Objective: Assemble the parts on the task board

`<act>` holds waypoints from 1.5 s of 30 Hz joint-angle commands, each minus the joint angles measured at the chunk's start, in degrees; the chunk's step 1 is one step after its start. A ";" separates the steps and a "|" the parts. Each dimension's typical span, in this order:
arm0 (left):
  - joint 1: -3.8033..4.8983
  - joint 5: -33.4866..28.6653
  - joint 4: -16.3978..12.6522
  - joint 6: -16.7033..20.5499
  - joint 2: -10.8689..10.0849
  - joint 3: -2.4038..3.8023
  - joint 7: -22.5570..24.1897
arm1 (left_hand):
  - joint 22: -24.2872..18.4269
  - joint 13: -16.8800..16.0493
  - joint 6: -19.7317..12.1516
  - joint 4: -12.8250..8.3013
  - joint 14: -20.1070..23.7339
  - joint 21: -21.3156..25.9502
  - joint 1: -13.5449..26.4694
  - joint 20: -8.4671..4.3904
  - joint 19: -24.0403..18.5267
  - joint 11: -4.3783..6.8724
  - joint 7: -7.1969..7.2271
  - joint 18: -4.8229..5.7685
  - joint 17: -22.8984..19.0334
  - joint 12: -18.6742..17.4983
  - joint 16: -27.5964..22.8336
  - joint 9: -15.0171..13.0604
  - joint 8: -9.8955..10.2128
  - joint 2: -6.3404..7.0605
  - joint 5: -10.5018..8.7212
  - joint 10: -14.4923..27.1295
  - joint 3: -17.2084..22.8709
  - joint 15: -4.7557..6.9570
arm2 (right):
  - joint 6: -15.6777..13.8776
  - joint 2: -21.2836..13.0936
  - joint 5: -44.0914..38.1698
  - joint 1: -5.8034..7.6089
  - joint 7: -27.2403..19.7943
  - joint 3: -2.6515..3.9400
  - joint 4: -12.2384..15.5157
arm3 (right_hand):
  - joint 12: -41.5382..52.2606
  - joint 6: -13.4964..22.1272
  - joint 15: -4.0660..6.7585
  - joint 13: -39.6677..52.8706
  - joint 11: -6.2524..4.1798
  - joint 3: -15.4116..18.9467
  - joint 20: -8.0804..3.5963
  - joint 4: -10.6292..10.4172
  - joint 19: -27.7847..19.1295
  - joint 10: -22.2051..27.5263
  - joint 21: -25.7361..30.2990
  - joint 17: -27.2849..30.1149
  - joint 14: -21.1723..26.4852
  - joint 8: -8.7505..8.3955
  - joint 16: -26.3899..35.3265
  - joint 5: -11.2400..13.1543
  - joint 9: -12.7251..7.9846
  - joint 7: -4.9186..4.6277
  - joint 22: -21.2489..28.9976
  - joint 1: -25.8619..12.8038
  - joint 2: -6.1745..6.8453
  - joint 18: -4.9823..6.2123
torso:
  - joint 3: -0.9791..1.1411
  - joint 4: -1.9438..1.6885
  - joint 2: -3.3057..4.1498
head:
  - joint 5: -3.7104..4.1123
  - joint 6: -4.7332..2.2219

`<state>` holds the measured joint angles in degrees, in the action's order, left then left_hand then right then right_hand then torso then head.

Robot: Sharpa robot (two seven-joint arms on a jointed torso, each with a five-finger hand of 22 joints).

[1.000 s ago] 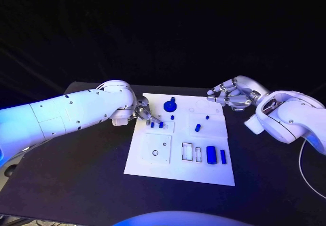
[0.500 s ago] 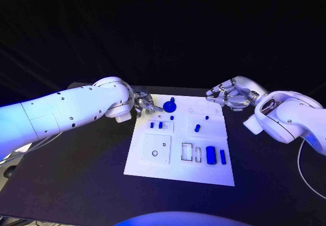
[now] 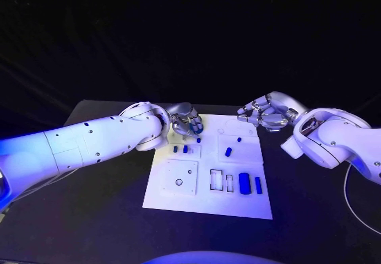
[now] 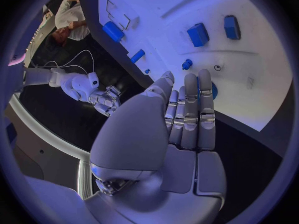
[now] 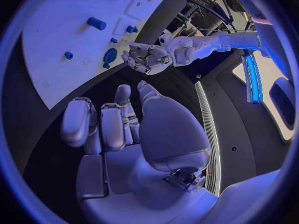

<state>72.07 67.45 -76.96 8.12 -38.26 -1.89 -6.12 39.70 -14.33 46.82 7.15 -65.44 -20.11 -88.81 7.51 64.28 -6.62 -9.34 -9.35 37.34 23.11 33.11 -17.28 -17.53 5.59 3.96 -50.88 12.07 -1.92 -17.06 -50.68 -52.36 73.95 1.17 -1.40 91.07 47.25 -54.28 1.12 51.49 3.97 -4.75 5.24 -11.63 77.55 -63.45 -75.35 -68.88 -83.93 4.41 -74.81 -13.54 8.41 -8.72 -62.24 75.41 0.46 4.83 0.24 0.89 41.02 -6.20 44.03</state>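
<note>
The white task board [image 3: 179,193] lies mid-table with several blue parts on it. My left hand [image 3: 186,122] hovers over the board's far left corner, fingers stretched out and holding nothing. In the left wrist view its fingers [image 4: 190,107] cover most of a round blue part [image 4: 214,90]. Two small blue parts [image 3: 180,148] stand just in front of that hand. My right hand [image 3: 266,113] hangs beyond the board's far right corner, fingers loosely bent around nothing. The right wrist view shows the right hand [image 5: 118,134] clear of the board [image 5: 50,79].
A thick blue cylinder [image 3: 244,183] and a slim blue part [image 3: 258,185] lie near the board's right front. Other small blue parts [image 3: 228,152] sit mid-board. An inset square plate [image 3: 181,177] with a hole lies at the left front. Black table [image 3: 87,220] surrounds the board.
My left hand has left the two small parts at the board's left edge and moved to the far corner over the round blue part. The right hand has barely moved.
</note>
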 commanded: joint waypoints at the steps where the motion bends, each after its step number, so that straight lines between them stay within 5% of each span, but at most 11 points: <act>1: -0.61 8.43 0.86 3.71 0.74 -0.07 7.08 | 0.33 1.86 1.28 -0.51 -3.01 -1.05 0.27 -0.42 2.72 0.36 0.31 -1.10 0.11 -1.04 1.83 1.76 1.35 0.60 0.24 -1.45 -0.35 0.52 | 0.69 0.13 -0.04 -0.05 -0.27 0.00 -0.01 | 0.24 0.22 -0.25 -0.05 -0.24 0.26 -0.14 -0.06 -0.09 0.11 0.39 0.03 -1.63 0.39 0.20 -0.25 0.06 -0.09 0.10 0.19 -0.42 0.63 | 0.07 -0.05 0.00 | 0.26 -0.15; 3: -1.00 10.34 1.66 3.81 1.37 -0.25 6.46 | 1.51 2.89 2.39 -0.19 -7.26 -3.44 1.37 -0.86 6.84 0.98 0.43 -1.11 2.44 -1.22 6.63 2.94 2.16 0.86 0.24 -3.34 -1.10 1.14 | 0.77 0.15 -0.03 -0.05 -0.25 0.00 0.01 | 0.24 0.22 -0.25 -0.05 -0.24 0.26 -0.14 -0.06 -0.09 0.11 0.39 0.03 -1.63 0.39 0.20 -0.25 0.06 -0.09 0.10 0.19 -0.42 0.63 | 0.06 -0.15 -0.02 | 0.35 -0.18; 4: -1.34 11.80 2.23 3.78 1.84 -0.37 5.75 | 2.61 3.90 4.10 0.19 -10.54 -5.14 1.87 -1.19 9.25 1.27 0.50 -0.99 8.80 -1.62 14.77 3.91 2.61 0.60 0.38 -4.86 -1.23 1.43 | 0.81 0.17 -0.03 -0.05 -0.25 0.00 0.02 | 0.24 0.22 -0.25 -0.05 -0.24 0.26 -0.14 -0.06 -0.09 0.11 0.39 0.03 -1.63 0.39 0.20 -0.25 0.06 -0.09 0.10 0.19 -0.42 0.63 | 0.05 -0.16 -0.01 | 0.40 -0.24; 6: -1.72 13.09 2.78 3.57 2.32 -0.45 4.97 | 3.94 4.93 5.40 0.48 -12.20 -6.70 2.41 -1.35 10.46 1.33 0.60 -0.84 14.10 -2.30 21.23 4.89 3.24 1.06 0.21 -5.58 -1.68 1.50 | 0.85 0.18 -0.03 -0.06 -0.27 0.00 0.05 | 0.25 0.22 -0.25 -0.04 -0.24 0.25 -0.14 -0.07 -0.09 0.10 0.38 0.00 -1.64 0.40 0.18 -0.25 0.06 -0.09 0.09 0.19 -0.43 0.63 | 0.02 -0.10 0.02 | 0.43 -0.25; 10: -2.37 14.64 3.95 3.09 3.39 -0.54 3.98 | 7.60 6.12 7.49 1.10 -12.67 -10.99 3.11 -1.49 11.65 1.44 0.74 -0.32 17.49 -2.94 25.85 6.02 3.98 1.04 0.19 -6.87 -2.22 1.56 | 0.86 0.13 -0.03 -0.06 -0.27 0.00 0.05 | 0.30 0.22 -0.25 -0.01 -0.25 0.25 -0.14 -0.08 -0.06 0.07 0.35 -0.11 -1.66 0.40 0.11 -0.29 0.07 -0.09 0.04 0.22 -0.49 0.62 | 0.01 -0.07 0.04 | 0.43 -0.17; 15: -2.73 16.11 4.53 2.28 4.09 -0.56 2.66 | 15.97 7.42 9.41 1.44 -15.25 -21.79 3.08 -1.76 14.68 1.77 1.05 1.17 23.80 -3.92 33.38 7.17 5.13 0.89 0.20 -8.58 -2.57 1.77 | 0.87 0.09 -0.03 -0.06 -0.28 0.00 0.08 | 0.30 0.22 -0.25 -0.01 -0.25 0.25 -0.14 -0.08 -0.06 0.07 0.35 -0.11 -1.66 0.40 0.11 -0.29 0.07 -0.09 0.04 0.22 -0.49 0.62 | 0.07 -0.01 0.03 | 0.47 -0.07; 26: -2.88 17.80 5.32 1.54 5.15 -0.52 0.60 | 26.45 8.95 11.16 1.09 -17.91 -35.32 1.51 -2.01 17.64 2.02 1.21 3.12 30.57 -5.41 41.00 8.48 6.65 -0.12 0.29 -10.28 -1.39 1.96 | 0.88 0.07 -0.03 -0.06 -0.31 0.00 0.13 | 0.30 0.22 -0.25 -0.01 -0.25 0.25 -0.14 -0.08 -0.06 0.07 0.35 -0.11 -1.66 0.40 0.11 -0.29 0.07 -0.09 0.04 0.22 -0.49 0.62 | 0.02 -0.09 -0.04 | 0.57 -0.05; 45: -2.87 17.10 6.63 -4.37 6.06 -0.21 -3.62 | 29.99 9.78 12.37 0.50 -18.19 -39.42 0.50 -2.06 17.99 2.21 1.39 3.64 31.28 -6.33 42.51 9.17 7.43 -0.83 0.32 -11.55 0.82 2.13 | 0.97 0.05 -0.03 -0.06 -0.27 -0.01 0.17 | 0.30 0.22 -0.25 -0.01 -0.25 0.25 -0.14 -0.08 -0.06 0.07 0.35 -0.11 -1.66 0.40 0.11 -0.29 0.07 -0.09 0.04 0.22 -0.49 0.62 | 0.01 -0.10 -0.01 | 0.67 0.06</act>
<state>69.31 84.79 -70.43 7.43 -32.32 -2.02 -7.87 69.63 -4.61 58.77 7.65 -83.17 -59.24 -87.90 5.33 81.90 -4.28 -7.88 -6.70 68.57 17.06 75.32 -8.18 -10.50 4.82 3.95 -61.96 12.44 0.09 -16.78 -50.64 -52.31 73.93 1.14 -1.41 91.16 47.25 -54.28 1.12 51.50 3.97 -4.76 5.24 -11.62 77.55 -63.45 -75.14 -68.93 -83.93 4.41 -74.82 -13.53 8.38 -8.72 -62.20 75.41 0.46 4.83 0.25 0.75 41.00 -5.52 44.07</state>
